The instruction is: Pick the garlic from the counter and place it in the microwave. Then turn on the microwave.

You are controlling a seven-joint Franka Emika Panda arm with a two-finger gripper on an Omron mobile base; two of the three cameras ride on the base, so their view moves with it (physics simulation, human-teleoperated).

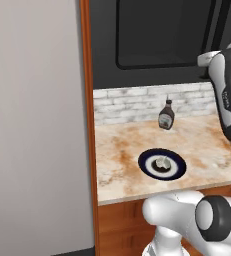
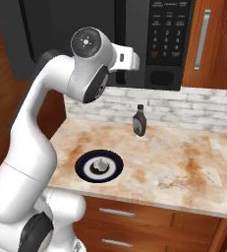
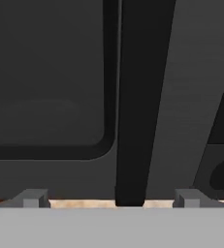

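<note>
Wall plain and pale at far left of left base view, bounded by a wooden upright. Counter right of it, marbled beige with rust veining, brick backsplash behind. Plate dark-rimmed, lying flat toward the front edge of the slab. Garlic resting at the plate's centre, tip up; also seen in right base view as garlic on plate. Bottle upright behind the plate, near the backsplash, well apart from the garlic. Microwave mounted above, door closed, glass window dark.

Right base view, left to right: arm raised with hand at microwave door level; microwave above counter; bottle standing near the brick; button panel at the door's right; wooden cabinet with metal pull beyond.

Hand view: window at left, handle vertical at centre, panel edge at right. Gripper with fingers spread wide, one on either side of the handle's lower end, gripping nothing. Contact with the handle not determinable. Strip of counter visible between the tips.
</note>
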